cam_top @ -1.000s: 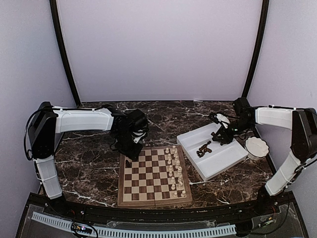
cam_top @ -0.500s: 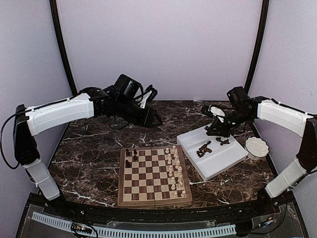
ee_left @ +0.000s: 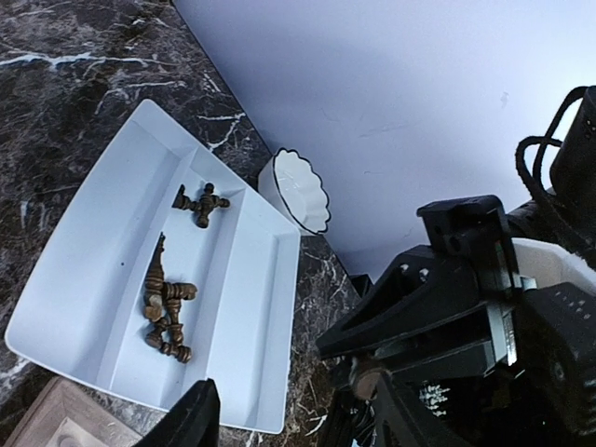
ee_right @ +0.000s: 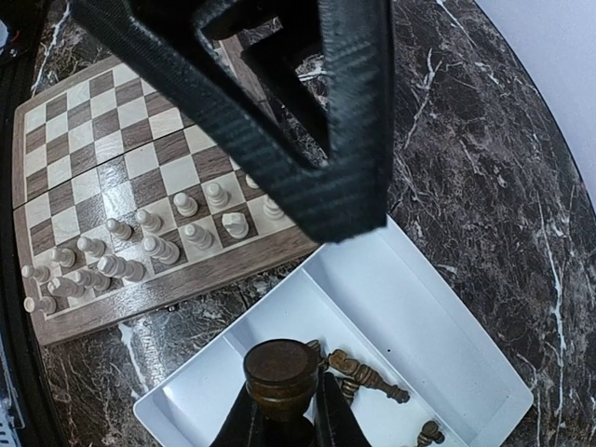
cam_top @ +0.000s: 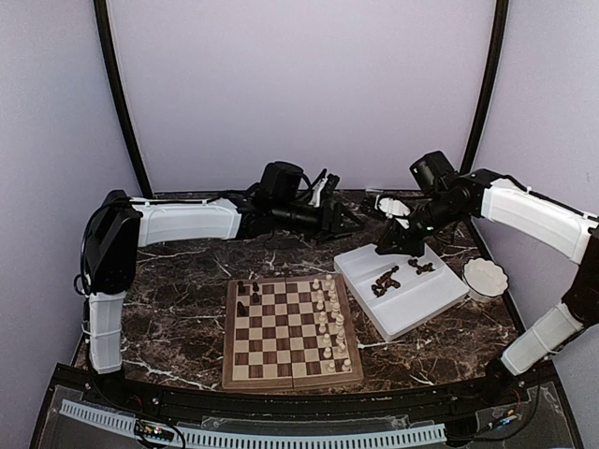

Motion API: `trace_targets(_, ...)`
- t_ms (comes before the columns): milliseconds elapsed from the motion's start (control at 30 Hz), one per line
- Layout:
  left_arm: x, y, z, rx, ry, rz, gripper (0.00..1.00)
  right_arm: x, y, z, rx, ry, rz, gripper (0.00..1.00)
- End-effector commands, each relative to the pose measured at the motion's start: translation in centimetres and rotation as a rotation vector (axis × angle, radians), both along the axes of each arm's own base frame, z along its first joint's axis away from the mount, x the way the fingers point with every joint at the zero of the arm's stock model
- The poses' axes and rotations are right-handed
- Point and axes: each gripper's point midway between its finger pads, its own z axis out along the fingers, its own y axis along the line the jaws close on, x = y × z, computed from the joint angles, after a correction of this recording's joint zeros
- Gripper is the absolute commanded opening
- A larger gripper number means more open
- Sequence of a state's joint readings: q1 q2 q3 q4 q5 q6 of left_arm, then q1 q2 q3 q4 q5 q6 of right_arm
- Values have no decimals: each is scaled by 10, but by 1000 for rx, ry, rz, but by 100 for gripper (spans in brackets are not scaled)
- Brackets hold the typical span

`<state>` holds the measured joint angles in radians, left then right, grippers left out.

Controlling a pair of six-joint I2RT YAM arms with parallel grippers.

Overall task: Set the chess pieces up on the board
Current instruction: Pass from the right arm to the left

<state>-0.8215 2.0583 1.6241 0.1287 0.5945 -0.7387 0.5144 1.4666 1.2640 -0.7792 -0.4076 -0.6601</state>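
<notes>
The board lies at the front centre, with cream pieces in its two right columns and four dark chess pieces at its far left corner. More dark chess pieces lie loose in the white tray. My right gripper hovers over the tray's left end. In the right wrist view it is shut on a dark chess piece, round base toward the camera. My left gripper reaches toward the tray. In the left wrist view it is open and holds nothing.
A small white scalloped bowl stands right of the tray. The two grippers are close together above the tray's far left corner; the left one fills the top of the right wrist view. Dark marble surrounds the board.
The left arm has left the board's far left corner, swung right toward the tray and opened its fingers. The right gripper has risen from the tray and shifted left with its piece.
</notes>
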Motion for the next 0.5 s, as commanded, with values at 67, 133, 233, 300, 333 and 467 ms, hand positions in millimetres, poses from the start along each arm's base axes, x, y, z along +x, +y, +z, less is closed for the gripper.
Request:
trace_targets(67, -15, -22, 41, -131, 20, -85, 54, 1, 7, 2, -27, -19, 21, 11)
trace_targets(133, -18, -25, 34, -130, 56, -99, 52, 3, 8, 1, -31, -17, 16, 11)
trace_targets(233, -25, -29, 27, -122, 88, -128, 50, 5, 10, 0, -27, -14, 13, 11)
trace_targets(300, -27, -30, 23, -110, 100, -137, 48, 6, 10, 2, -22, -18, 8, 11)
trace_targets(333, -28, -30, 21, -102, 103, -138, 47, 6, 10, 3, -21, -19, 7, 11)
trace_targets(467, -31, -32, 17, -90, 111, -149, 45, 8, 11, 6, -17, -27, 2, 11)
